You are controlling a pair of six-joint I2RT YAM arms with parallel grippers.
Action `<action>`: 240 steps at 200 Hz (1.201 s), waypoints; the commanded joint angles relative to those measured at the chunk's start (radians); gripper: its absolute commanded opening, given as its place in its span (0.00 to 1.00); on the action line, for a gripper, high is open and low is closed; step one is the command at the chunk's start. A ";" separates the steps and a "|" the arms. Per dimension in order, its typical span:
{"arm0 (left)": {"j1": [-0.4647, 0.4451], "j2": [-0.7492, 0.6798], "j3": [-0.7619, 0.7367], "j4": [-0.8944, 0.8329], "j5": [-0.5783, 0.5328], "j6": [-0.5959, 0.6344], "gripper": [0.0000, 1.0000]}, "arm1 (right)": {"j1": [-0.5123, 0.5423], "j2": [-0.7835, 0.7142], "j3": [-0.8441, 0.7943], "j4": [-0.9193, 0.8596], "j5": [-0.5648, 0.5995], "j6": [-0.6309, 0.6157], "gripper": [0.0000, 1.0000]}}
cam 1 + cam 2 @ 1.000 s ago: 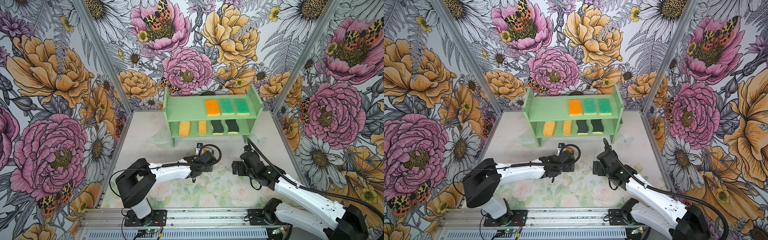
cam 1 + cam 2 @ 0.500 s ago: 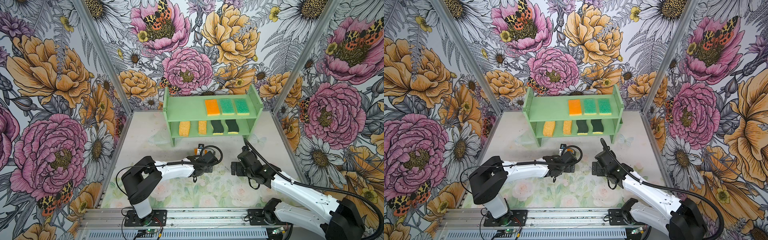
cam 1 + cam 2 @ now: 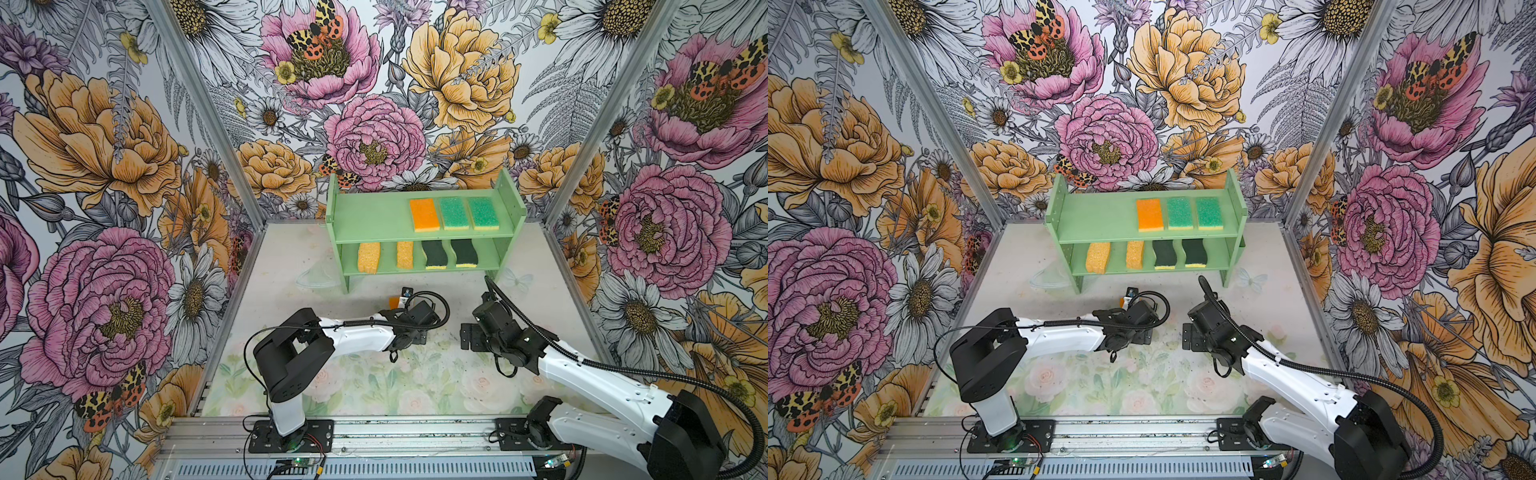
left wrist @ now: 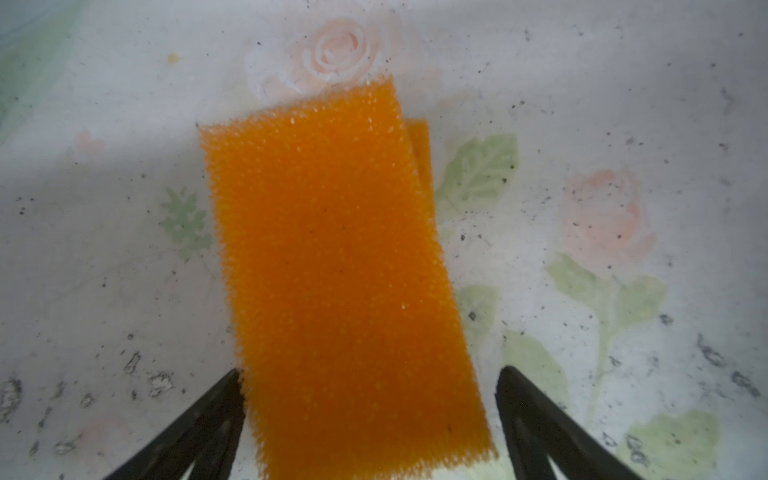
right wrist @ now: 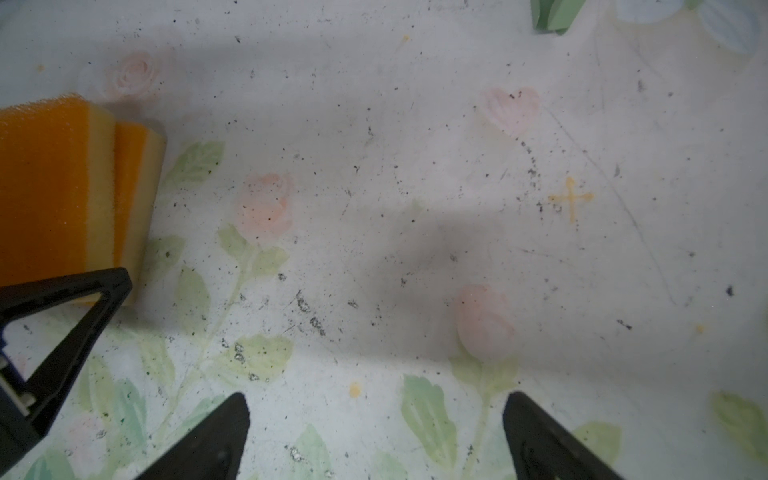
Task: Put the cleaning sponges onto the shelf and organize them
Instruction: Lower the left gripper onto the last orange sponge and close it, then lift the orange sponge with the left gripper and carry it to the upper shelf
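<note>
My left gripper (image 4: pixel 370 372) is open and straddles an orange-topped sponge (image 4: pixel 332 266) that lies partly on top of a second orange-topped sponge (image 4: pixel 420 149) on the table. One finger (image 4: pixel 224 399) touches its edge, while the other stands off it. In both top views only a sliver of orange (image 3: pixel 392 302) (image 3: pixel 1123 302) shows beside the left gripper (image 3: pixel 400 306). My right gripper (image 5: pixel 376 397) (image 3: pixel 471 336) is open and empty, right of the two sponges (image 5: pixel 45 187) (image 5: pixel 137 199). The mint shelf (image 3: pixel 374 220) (image 3: pixel 1096 220) holds an orange sponge (image 3: pixel 424 214) and two green ones (image 3: pixel 456 212) on top. Below are two yellow sponges (image 3: pixel 368 257) and two dark-green ones (image 3: pixel 434 254).
A pale print shows on the table cover by the shelf's left leg. A shelf leg (image 5: pixel 552 16) shows far ahead of the right gripper. Flowered walls close in the table on three sides.
The left arm has reached further out toward the orange sponges and dropped lower over them. The right gripper has drifted slightly left.
</note>
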 commanded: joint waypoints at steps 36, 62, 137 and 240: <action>0.009 0.001 0.014 0.004 -0.026 0.010 0.88 | -0.006 0.028 0.027 0.030 -0.015 0.013 0.97; 0.010 -0.004 0.012 0.003 -0.030 0.010 0.84 | -0.006 0.032 0.028 0.033 -0.017 0.014 0.97; 0.010 -0.031 -0.009 0.013 -0.062 -0.008 0.74 | -0.006 0.030 0.027 0.035 -0.020 0.015 0.98; 0.010 -0.101 -0.036 0.015 -0.047 0.058 0.71 | -0.006 0.017 0.030 0.041 -0.032 0.021 0.98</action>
